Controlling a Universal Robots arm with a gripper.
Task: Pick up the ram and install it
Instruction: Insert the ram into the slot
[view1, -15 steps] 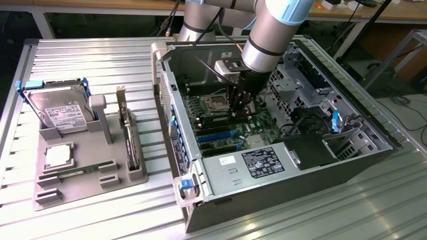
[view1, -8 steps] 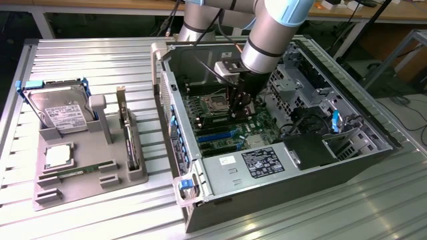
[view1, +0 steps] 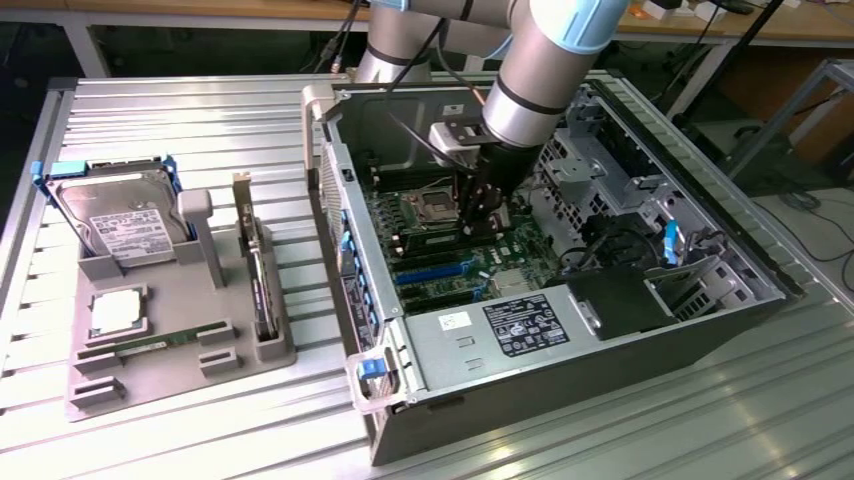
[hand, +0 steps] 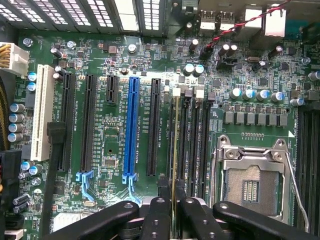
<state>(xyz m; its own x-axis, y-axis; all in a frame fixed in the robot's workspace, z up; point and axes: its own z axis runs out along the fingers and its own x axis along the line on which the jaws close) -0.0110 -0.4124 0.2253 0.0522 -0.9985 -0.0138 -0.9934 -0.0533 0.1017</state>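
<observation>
A slatted metal table (view1: 561, 440) carries an open computer case (view1: 614, 355), lying on its side, and on the exterior view's left a gray tray (view1: 147, 385) with a hard drive (view1: 127, 225) standing in it. The arm (view1: 534, 70) reaches down into the case, with the case walls on all sides and a drive cage (view1: 601, 170) close on the exterior view's right.

The motherboard (hand: 115, 55) lies flat under the claw. On it the CPU socket (hand: 250, 185) sits just beside a bank of black memory slots (hand: 195, 140). A long blue slot (hand: 132, 125) and a white slot (hand: 42, 115) lie farther off.

The gripper (hand: 173, 205) is clamped on the ram (hand: 173, 145). Its black fingers (hand: 159, 215) press either face of the stick, which is seen edge-on. The stick runs along the memory slot farthest from the socket, with a black expansion slot (hand: 154, 130) just beside it.

The drive's white label and the black label (view1: 525, 322) on the power supply carry print too small to read, as does the board's lettering.
</observation>
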